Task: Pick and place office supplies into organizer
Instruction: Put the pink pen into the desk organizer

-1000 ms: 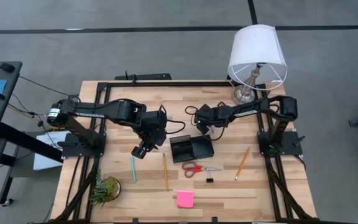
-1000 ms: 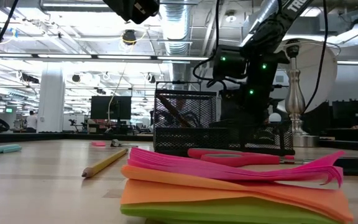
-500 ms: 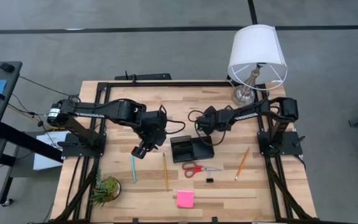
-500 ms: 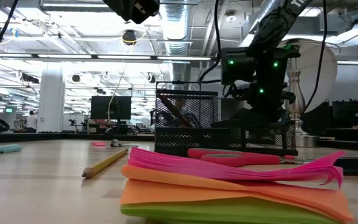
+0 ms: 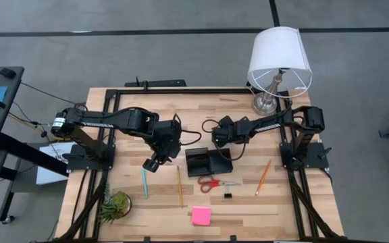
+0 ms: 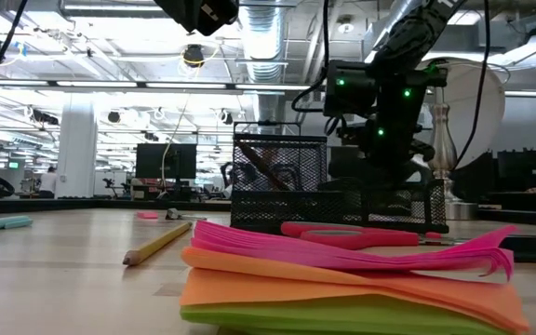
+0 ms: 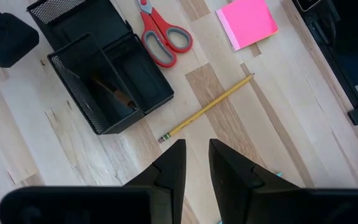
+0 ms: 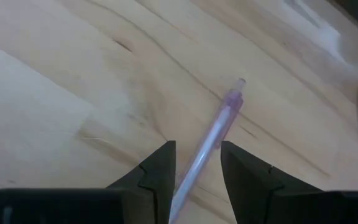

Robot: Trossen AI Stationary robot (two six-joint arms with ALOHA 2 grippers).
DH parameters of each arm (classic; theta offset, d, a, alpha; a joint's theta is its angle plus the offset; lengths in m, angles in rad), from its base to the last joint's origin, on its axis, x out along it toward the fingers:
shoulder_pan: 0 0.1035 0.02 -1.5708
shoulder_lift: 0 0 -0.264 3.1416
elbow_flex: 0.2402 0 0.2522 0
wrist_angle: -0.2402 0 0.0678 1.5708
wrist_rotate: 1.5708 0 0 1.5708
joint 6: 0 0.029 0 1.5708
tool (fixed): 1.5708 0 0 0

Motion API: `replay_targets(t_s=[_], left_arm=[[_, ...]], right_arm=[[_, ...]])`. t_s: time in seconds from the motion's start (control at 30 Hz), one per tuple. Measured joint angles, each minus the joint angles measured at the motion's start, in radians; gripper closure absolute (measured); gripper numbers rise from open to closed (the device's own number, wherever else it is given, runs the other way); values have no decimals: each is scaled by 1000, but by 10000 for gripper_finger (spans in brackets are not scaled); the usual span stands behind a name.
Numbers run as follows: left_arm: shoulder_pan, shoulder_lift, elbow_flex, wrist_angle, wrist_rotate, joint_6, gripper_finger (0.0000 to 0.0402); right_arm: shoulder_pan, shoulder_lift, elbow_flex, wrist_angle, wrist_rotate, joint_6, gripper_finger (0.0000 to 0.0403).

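Note:
The black mesh organizer [image 5: 208, 162] stands mid-table; a dark pen [image 7: 114, 93] lies in one of its compartments. Just beyond its far side, my right gripper [image 5: 217, 136] is part open above a pale lilac pen [image 8: 219, 124]. My left gripper [image 5: 152, 164] hangs above the table left of the organizer, its fingers [image 7: 169, 163] a narrow gap apart with nothing between them. Flat on the wood lie the red-handled scissors [image 5: 215, 182], the yellow pencil [image 5: 179, 185], the teal pen [image 5: 144, 183], the orange pencil [image 5: 263, 177], the binder clip [image 5: 227, 196] and the pink sticky pad [image 5: 201, 215]. The lilac pen lies on the wood below my right gripper's two fingers, not yet between them. The fingers slant downward. One end of the pen lies ahead of the fingertips on bare wood.
A white-shaded lamp [image 5: 279, 61] stands at the far right corner and a small green plant [image 5: 115, 206] at the near left. Black frame rails [image 5: 181, 90] run along the table's edges. Bare wood lies between the organizer and the far rail.
My right gripper has rolled about its own pointing line and shifted slightly, staying just beyond the organizer's far side.

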Motion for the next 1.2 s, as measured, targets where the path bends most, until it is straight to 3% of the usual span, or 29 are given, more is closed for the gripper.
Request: replay_targets(t_s=[0.23,0.5,1.0,1.2], left_arm=[[0,0,0,0,0,-2,341],[0,0,0,1,0,32,341],[0,0,0,7,1,-4,341],[0,0,0,33,2,-8,341]], right_arm=[[-4,0,-51,-5,0,115,280],[34,-4,-191,207,63,240,281],[352,0,-405,284,288,637,281],[374,1,-440,344,327,679,281]])
